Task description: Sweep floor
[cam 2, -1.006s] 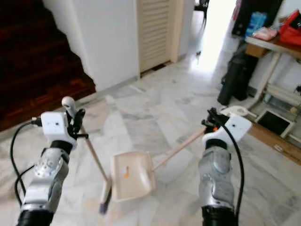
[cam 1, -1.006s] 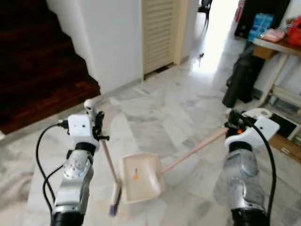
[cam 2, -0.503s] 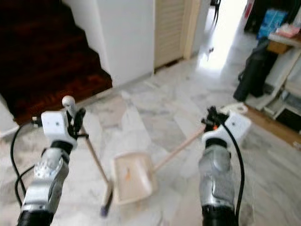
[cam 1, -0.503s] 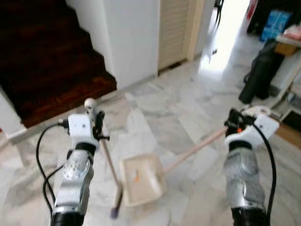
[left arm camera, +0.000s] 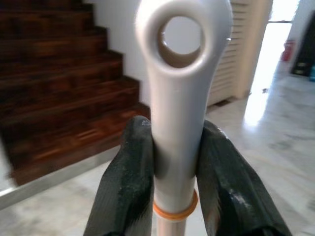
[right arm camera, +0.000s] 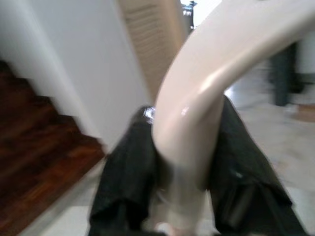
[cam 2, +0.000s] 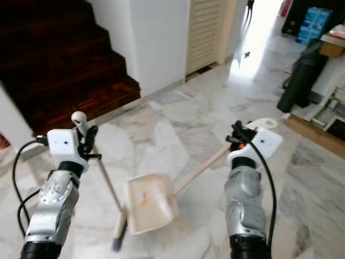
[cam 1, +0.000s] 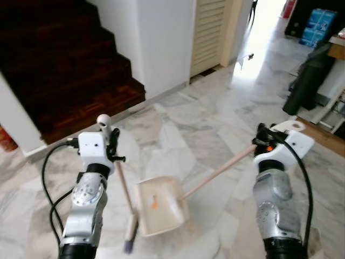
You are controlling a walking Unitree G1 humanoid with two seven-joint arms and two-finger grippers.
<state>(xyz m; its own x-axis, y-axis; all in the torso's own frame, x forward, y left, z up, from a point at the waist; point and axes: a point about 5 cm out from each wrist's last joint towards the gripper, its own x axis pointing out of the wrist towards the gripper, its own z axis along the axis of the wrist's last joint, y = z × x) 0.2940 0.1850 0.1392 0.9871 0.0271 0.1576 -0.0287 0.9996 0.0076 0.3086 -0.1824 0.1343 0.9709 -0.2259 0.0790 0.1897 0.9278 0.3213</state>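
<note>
Left gripper clenched on the broom just below its looped grey cap; in the left wrist view both fingers press the handle from either side. The shaft runs down and slightly inward from the grip to the bristle head on the marble floor. Judged light and stiff, but held at the very top the head may swing; a hold lower down would steer better.

Dustpan lies between the grippers, mouth beside the broom head, a small orange scrap inside.

Right gripper grasps the dustpan's handle at its curved cream end; the wooden shaft slants down and inward to the pan. Rigid, light plastic; smooth handle could twist in the fingers.
</note>
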